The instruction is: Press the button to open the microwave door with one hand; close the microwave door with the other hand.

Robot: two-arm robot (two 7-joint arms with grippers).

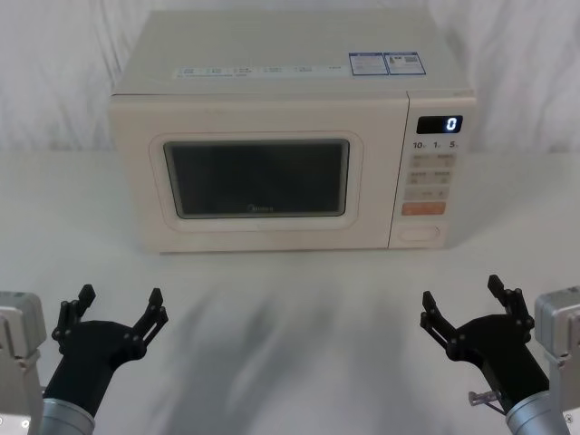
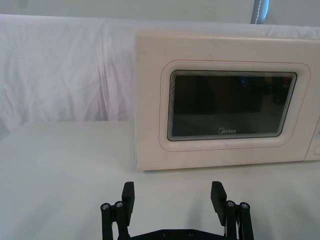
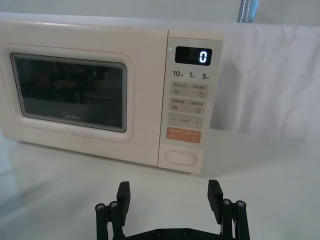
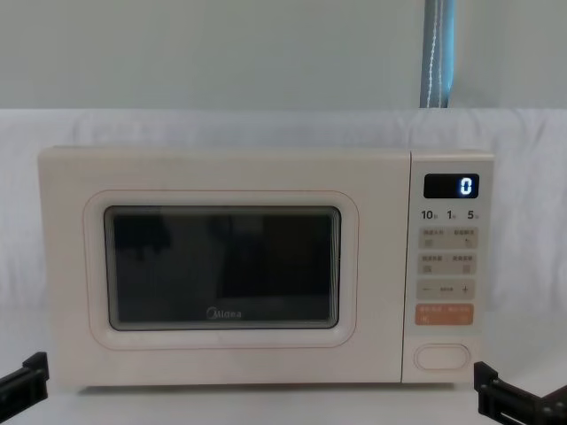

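Note:
The cream microwave stands at the back of the table with the microwave door [image 1: 256, 227] shut flush; its dark window shows in the left wrist view [image 2: 230, 105], the right wrist view [image 3: 70, 92] and the chest view [image 4: 221, 266]. The button [image 1: 422, 233], a cream pill shape, sits lowest on the control panel [image 3: 180, 157] [image 4: 442, 356]. My right gripper [image 1: 462, 294] [image 3: 169, 190] hovers open and empty near the table's front, in line with the panel and well short of it. My left gripper [image 1: 120, 304] [image 2: 173, 192] is open and empty at the front left, facing the door's left part.
The control panel [image 1: 433, 181] carries a display reading 0, small beige keys and an orange button [image 1: 423, 207]. A white cloth hangs behind the bare white table [image 1: 290, 308]. A bluish pole [image 4: 438, 53] rises behind the microwave.

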